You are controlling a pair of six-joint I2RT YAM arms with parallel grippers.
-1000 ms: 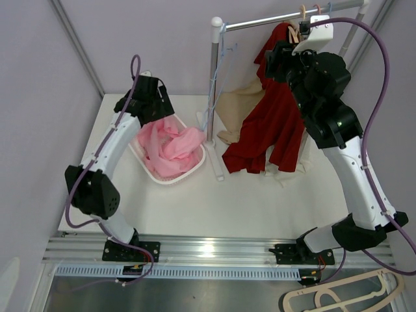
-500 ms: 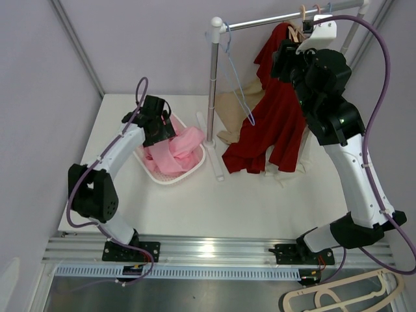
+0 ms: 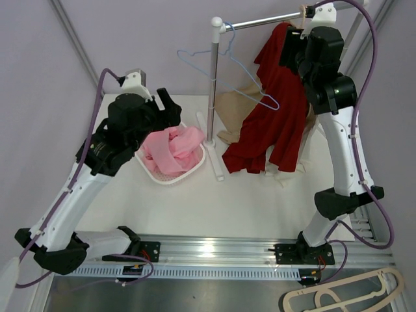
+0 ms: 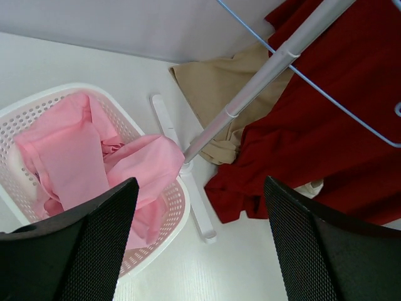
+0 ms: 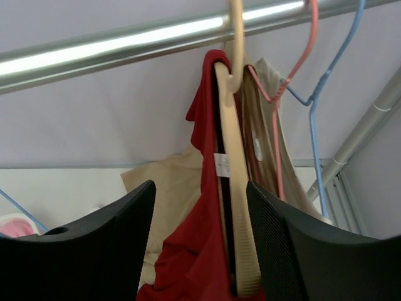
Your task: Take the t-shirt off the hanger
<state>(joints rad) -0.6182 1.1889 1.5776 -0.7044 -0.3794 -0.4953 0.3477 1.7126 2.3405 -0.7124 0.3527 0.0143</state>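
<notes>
The right gripper (image 5: 199,248) is open just under the rail (image 5: 125,44), one finger on each side of the cream hanger (image 5: 230,163); I cannot tell if either touches it. The left gripper (image 4: 197,251) is also open and empty, hovering left of the rail's upright post (image 4: 250,93). The red t-shirt (image 3: 273,117) is on the cream hanger near the rail's right end, its hem trailing on the table (image 3: 260,195). A beige garment (image 3: 237,107) lies crumpled behind the post's foot. Left of the post, a white basket (image 3: 174,181) holds pink cloth (image 4: 75,150). A blue wire hanger (image 3: 249,75) hangs tilted from the rail's left end. A pink hanger (image 5: 276,138) and a blue hanger (image 5: 315,150) hook on just right of the cream one.
</notes>
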